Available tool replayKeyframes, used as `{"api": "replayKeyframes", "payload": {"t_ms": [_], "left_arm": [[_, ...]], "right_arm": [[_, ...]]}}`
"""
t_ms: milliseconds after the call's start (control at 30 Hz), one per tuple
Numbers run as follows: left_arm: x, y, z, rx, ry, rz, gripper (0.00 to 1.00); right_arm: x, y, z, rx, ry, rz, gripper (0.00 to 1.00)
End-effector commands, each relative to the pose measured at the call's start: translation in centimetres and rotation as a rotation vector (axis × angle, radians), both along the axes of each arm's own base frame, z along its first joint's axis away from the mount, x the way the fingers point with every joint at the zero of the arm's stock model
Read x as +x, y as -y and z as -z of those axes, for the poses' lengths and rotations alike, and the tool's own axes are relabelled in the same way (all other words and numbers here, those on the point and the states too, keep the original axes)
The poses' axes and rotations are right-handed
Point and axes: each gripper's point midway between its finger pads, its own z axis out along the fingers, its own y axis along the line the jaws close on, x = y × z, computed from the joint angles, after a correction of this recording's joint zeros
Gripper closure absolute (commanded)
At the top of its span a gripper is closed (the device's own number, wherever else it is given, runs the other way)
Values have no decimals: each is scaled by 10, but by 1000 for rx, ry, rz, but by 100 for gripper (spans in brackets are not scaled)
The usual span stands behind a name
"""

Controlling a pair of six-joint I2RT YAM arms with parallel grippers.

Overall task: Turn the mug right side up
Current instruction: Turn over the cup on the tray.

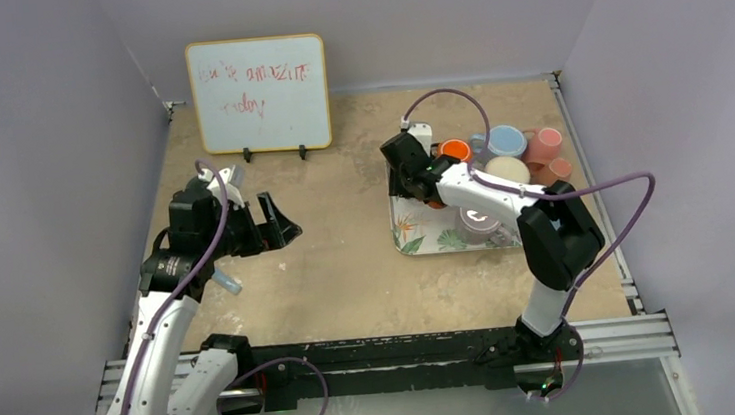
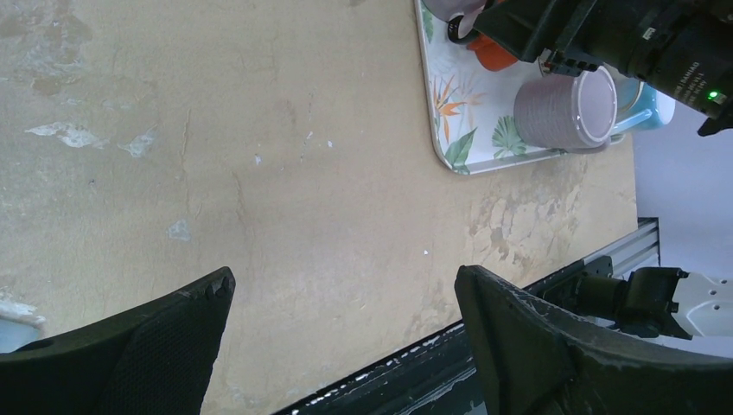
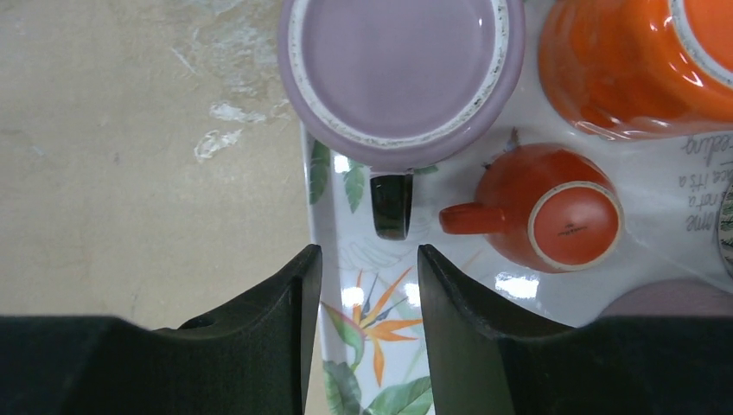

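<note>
In the right wrist view a purple mug (image 3: 402,78) stands upside down at the tray's left edge, its base ring facing up and its black handle (image 3: 391,205) pointing toward me. My right gripper (image 3: 370,259) is open with a narrow gap, empty, just short of the handle and in line with it. In the top view the right gripper (image 1: 411,176) hovers over the tray's far left corner and hides that mug. A sliver of the mug shows in the left wrist view (image 2: 448,9). My left gripper (image 1: 280,230) is open and empty above bare table (image 2: 346,285).
A floral tray (image 1: 426,237) holds several more mugs: a small orange one upside down (image 3: 557,220), a larger orange one (image 3: 640,60), a grey-purple one (image 1: 478,223), cream (image 1: 507,170), blue (image 1: 505,140) and pink (image 1: 543,142). A whiteboard (image 1: 258,95) stands at the back left.
</note>
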Motion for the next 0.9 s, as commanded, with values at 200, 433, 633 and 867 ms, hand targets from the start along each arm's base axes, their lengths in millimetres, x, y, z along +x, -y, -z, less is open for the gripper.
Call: {"api": "replayKeyframes", "payload": {"t_ms": [200,433,633,867], "left_arm": [[-3,0,-8,0,41,8,2],[-3,0,-10,0,47,6,2],[-5,-5,-12,14,67,-19,2],[-5,-5,-12,13,64,-18,2]], "right_arm": [[31,11,-17,-89,79,73,54],[38,9,-2,-96,31,74,56],[41,14,4,-136,21,92,58],[46,13,9,-141,46,78,64]]}}
